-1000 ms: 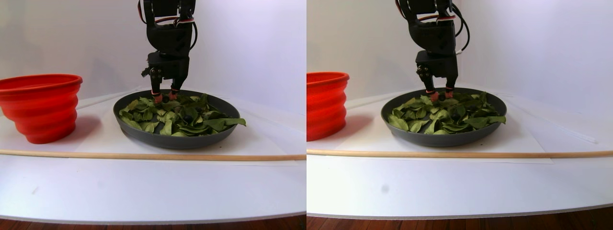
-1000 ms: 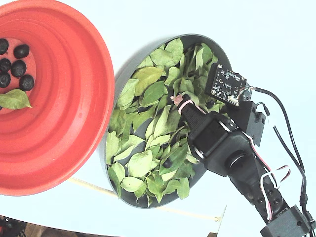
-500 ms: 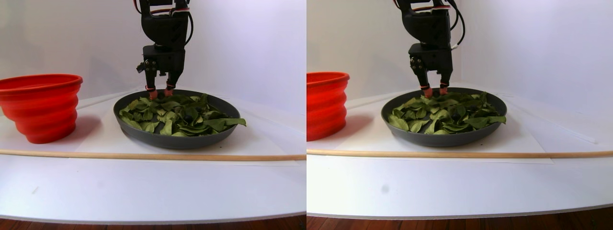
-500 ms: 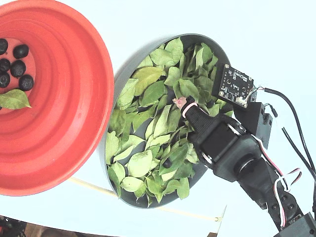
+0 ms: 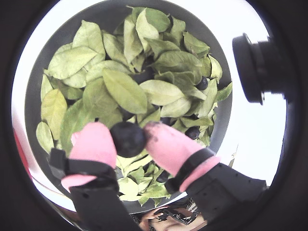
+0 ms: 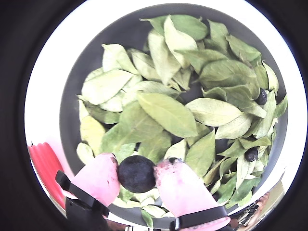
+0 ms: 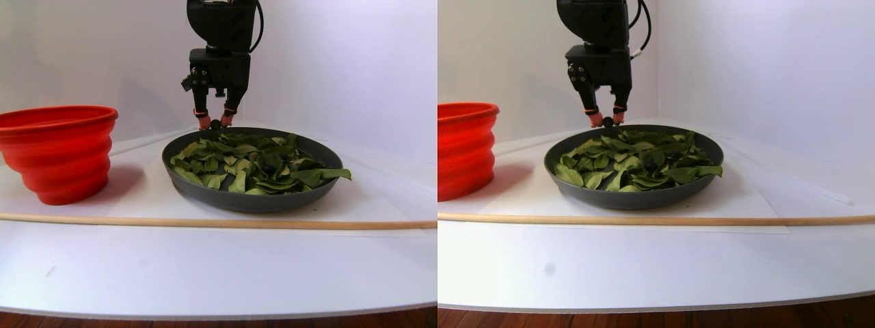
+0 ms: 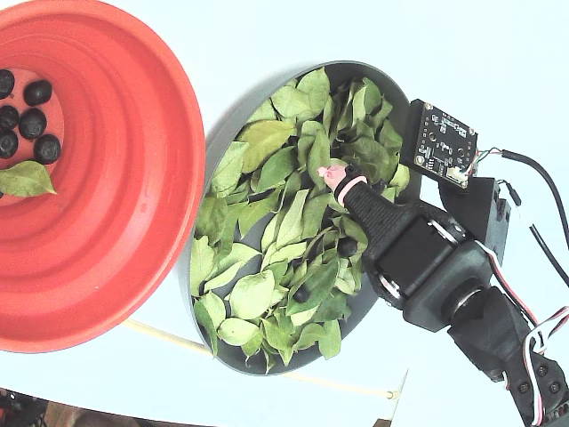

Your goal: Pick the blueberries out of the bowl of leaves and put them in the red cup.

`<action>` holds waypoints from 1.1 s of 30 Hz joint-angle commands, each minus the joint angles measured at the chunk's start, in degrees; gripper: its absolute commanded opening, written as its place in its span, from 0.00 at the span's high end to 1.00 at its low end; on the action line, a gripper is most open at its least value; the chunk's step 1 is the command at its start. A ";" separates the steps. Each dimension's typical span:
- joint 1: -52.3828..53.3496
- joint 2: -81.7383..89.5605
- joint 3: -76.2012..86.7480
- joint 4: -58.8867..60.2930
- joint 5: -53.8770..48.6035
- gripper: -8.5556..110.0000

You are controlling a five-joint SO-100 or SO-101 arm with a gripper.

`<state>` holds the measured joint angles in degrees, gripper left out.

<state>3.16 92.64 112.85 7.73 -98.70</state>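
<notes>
One blueberry point(image 6: 136, 173) pinched between the pink fingertips point(image 6: 98, 178), gripper point(image 5: 128, 139) closed on it, held just above the leaves point(image 6: 168, 113) near the bowl point(image 6: 120, 33) rim. Clamped at mid-height in both wrist views; looks a secure hold, no leaf caught with it as far as visible.

More loose blueberries point(image 5: 202, 83) down among the leaves on the right side in both wrist views, partly tucked under leaf edges. A couple more dark ones visible in the fixed view, mid-bowl.

Red cup point(image 8: 133, 178) just beside the bowl, to its left in the fixed view and stereo pair. Already holding several berries plus one stray leaf on the flat bottom.

Step in hand, judged: pick done, lift and transfer pending. Partway through the task overall.

Next move needs: raise clear of the cup's taller wall, swing across toward it, release over the middle. Grip kept light, berry soft and round, likely to squash or pop out.
</notes>
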 commanded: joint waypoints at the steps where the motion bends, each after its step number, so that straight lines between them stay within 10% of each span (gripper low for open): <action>1: -0.70 7.73 0.09 0.70 0.53 0.82; 33: -13.71 21.62 6.50 9.14 8.00 0.82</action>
<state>-9.32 108.11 119.97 16.70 -90.97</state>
